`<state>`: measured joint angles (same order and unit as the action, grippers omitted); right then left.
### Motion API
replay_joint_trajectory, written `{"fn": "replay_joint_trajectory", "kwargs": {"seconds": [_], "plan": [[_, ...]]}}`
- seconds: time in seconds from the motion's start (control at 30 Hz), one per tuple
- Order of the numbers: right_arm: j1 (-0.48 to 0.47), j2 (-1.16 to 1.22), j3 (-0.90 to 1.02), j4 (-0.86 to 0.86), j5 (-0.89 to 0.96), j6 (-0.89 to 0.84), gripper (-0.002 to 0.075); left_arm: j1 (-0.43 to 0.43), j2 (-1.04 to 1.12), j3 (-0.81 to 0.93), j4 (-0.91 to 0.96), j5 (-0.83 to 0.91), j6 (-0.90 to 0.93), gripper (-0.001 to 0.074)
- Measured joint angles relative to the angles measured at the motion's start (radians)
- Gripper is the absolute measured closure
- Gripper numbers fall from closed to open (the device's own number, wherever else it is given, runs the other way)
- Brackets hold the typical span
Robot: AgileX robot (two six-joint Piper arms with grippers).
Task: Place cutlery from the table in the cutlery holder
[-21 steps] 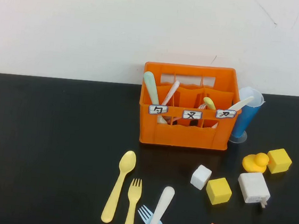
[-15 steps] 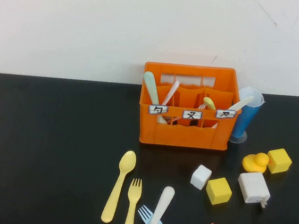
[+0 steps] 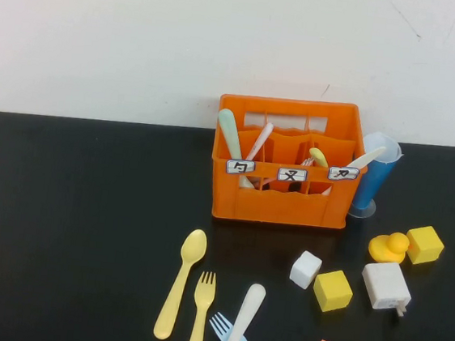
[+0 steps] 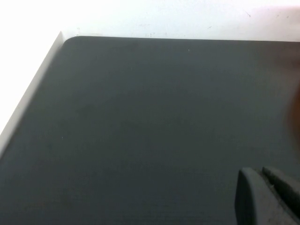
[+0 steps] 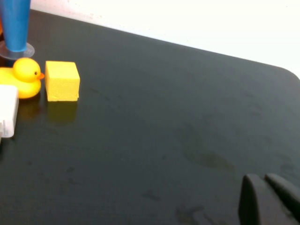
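Four pastel utensils lie on the black counter (image 3: 85, 204) before the orange cutlery holder (image 3: 278, 199). The left gripper (image 4: 267, 197) and right gripper (image 5: 269, 199) are parked aside, fingers pressed together. The pale yellow spoon (image 3: 180, 283) is best pinched mid-handle.

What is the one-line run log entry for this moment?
left hand: shut, parked | right hand: shut, parked | four utensils on table | cutlery holder: untouched

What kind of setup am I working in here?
Likely a lab test bench, not a kitchen: a glossy black tabletop against a bare white wall, holding a labelled orange plastic crate, toy-like pastel cutlery and a yellow rubber duck.
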<state>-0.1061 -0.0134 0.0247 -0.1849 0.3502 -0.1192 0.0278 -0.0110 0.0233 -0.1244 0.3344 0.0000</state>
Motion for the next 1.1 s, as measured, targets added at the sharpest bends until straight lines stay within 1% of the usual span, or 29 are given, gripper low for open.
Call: {"fn": "replay_joint_trajectory", "kwargs": {"seconds": [1.1], "plan": [[0.000,0.000,0.000,0.000,0.000,0.000,0.0729,0.002,0.000,0.000,-0.015,-0.005,-0.009,0.0736]]}}
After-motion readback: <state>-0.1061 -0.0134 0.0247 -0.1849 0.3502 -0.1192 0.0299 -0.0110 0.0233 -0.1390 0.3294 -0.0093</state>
